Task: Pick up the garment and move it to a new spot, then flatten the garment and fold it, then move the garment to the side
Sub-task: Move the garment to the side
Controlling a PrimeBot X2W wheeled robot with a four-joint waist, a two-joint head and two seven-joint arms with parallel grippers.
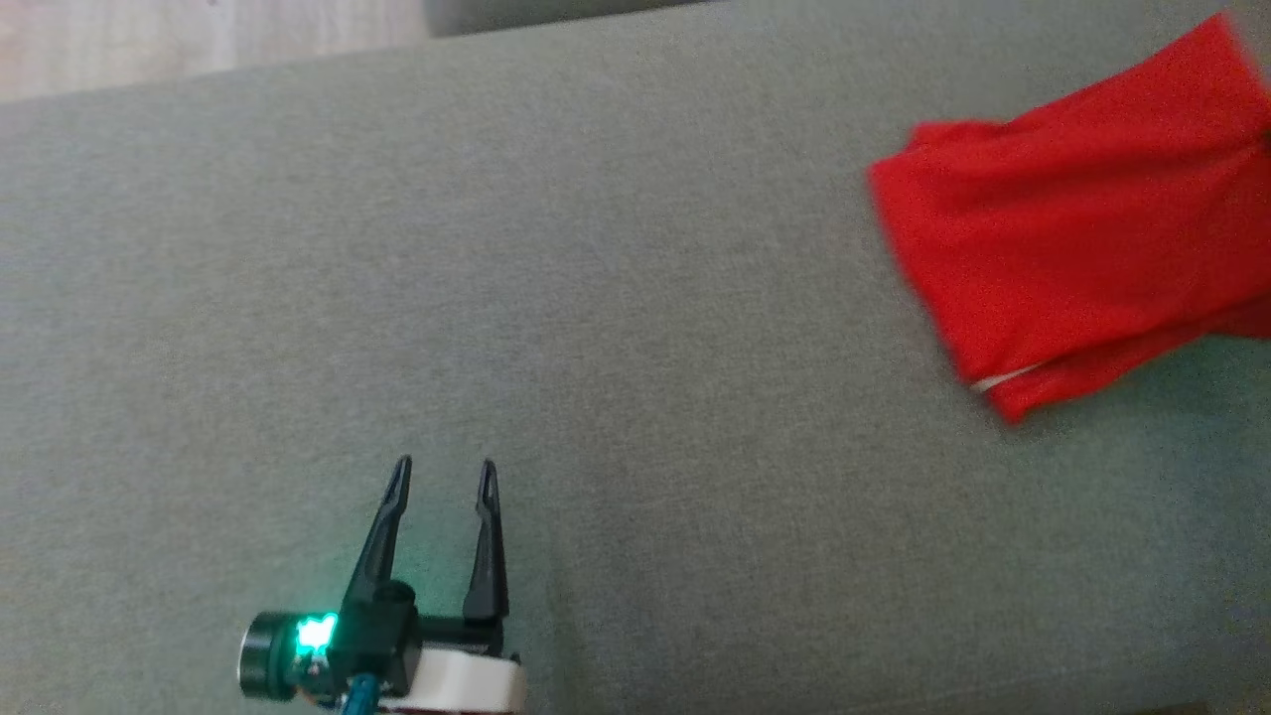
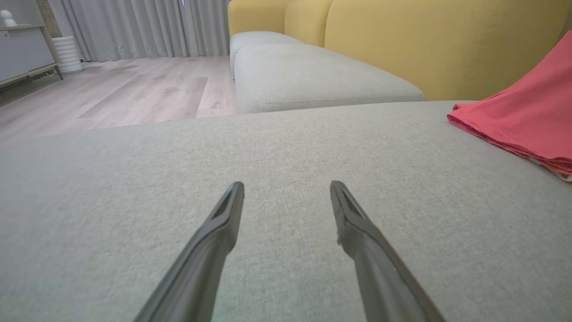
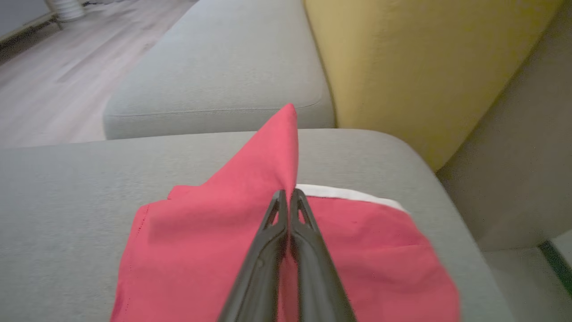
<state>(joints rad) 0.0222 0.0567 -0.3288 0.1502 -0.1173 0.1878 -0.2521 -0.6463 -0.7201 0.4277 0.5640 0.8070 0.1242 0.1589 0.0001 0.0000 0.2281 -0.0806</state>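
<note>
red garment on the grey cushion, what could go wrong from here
The right pincer is shut on only a narrow raised peak of the red garment, so the cloth might slip free or unfold when pulled. It also lies near the rounded edge of the grey cushion, with the open left pincer well apart from it.

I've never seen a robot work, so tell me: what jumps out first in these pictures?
The bright red garment, lying on the grey cushion to the robot's right, catches the eye first. The right hand is shut on a raised fold of it, while the left hand hangs open over bare cushion.
</note>
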